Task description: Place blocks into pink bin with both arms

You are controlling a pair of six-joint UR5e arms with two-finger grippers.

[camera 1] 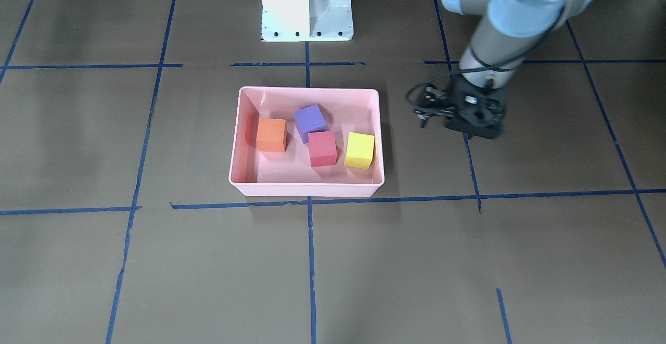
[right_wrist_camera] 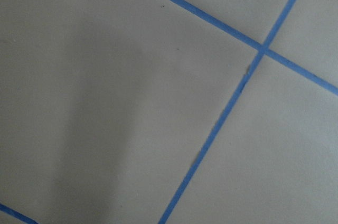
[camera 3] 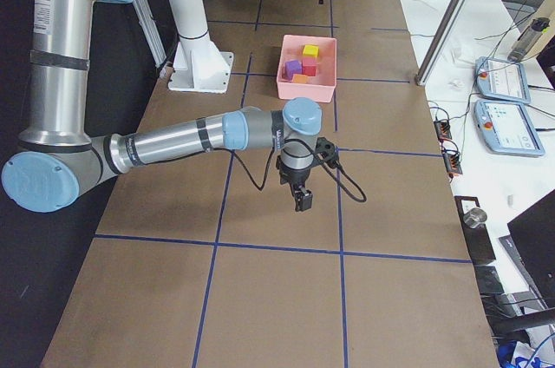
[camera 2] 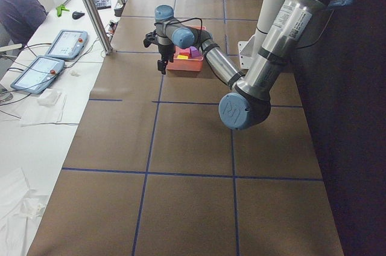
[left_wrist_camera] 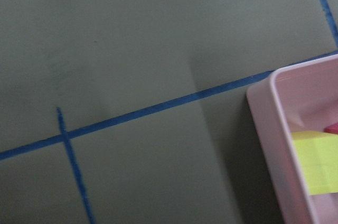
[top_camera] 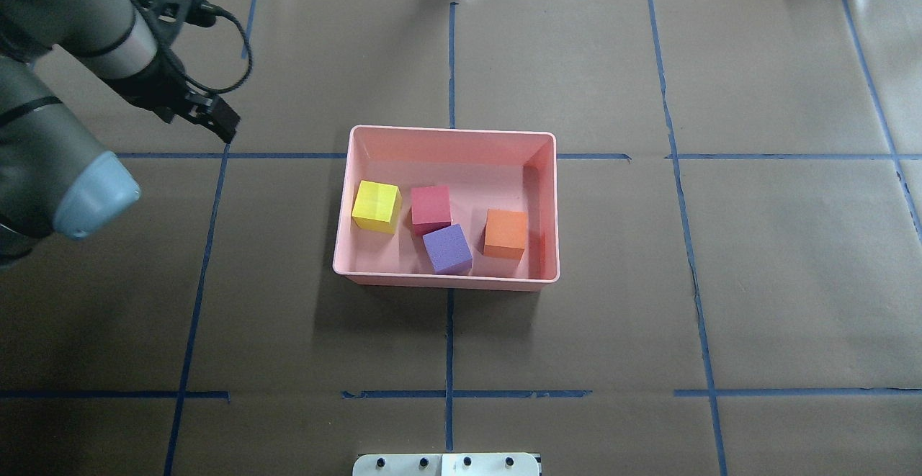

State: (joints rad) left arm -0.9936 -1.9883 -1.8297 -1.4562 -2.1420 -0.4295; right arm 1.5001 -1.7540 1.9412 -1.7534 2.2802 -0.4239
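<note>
The pink bin (camera 1: 307, 190) sits mid-table and also shows in the overhead view (top_camera: 446, 279). Four blocks lie inside it: orange (camera 1: 271, 135), purple (camera 1: 310, 120), red (camera 1: 322, 148) and yellow-green (camera 1: 359, 150). They are apart from the grippers. My left gripper (top_camera: 220, 122) hangs over bare table beside the bin's yellow-green end, empty, its fingers spread apart. Its wrist view shows the bin's corner (left_wrist_camera: 264, 123) and the yellow-green block (left_wrist_camera: 319, 163). My right gripper (camera 3: 303, 201) shows only in the right side view, far from the bin over bare table. I cannot tell if it is open.
The white pedestal (camera 1: 307, 5) stands behind the bin on the robot's side. Blue tape lines (top_camera: 449, 339) grid the brown table. A metal post (camera 2: 90, 8) and a seated operator (camera 2: 24, 2) with tablets are at the far edge.
</note>
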